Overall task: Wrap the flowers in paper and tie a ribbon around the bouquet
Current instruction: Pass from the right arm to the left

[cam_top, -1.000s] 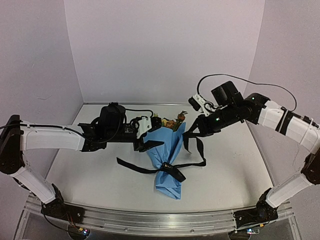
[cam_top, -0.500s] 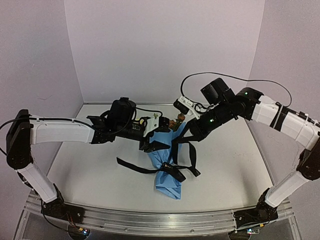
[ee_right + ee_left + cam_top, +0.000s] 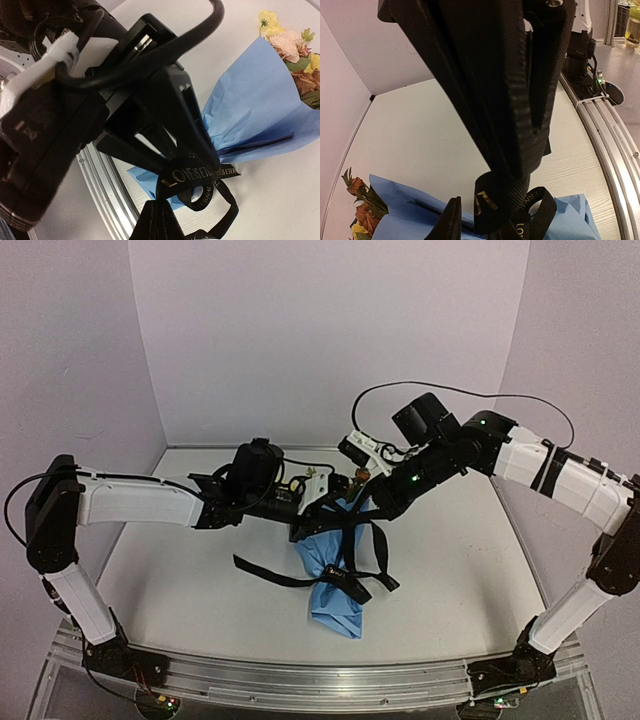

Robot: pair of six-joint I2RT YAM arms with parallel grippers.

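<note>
Mid-table, bouquet (image 3: 330, 558) lies wrapped: paper (image 3: 336, 602) coned round flowers (image 3: 354, 480). Ribbon (image 3: 265, 575) circles the waist and looks unknotted, though the view is poor. Right gripper (image 3: 374, 508) is clamped on raised strands. Left gripper (image 3: 306, 532) is at the loop, jaws part-closed, grip unclear. Tying remains.

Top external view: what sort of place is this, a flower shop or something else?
Probably a robot test cell, not a shop: plain lilac walls box in a white table, an aluminium rail at its near edge carries the left arm and right arm, and one bouquet lies there.
</note>
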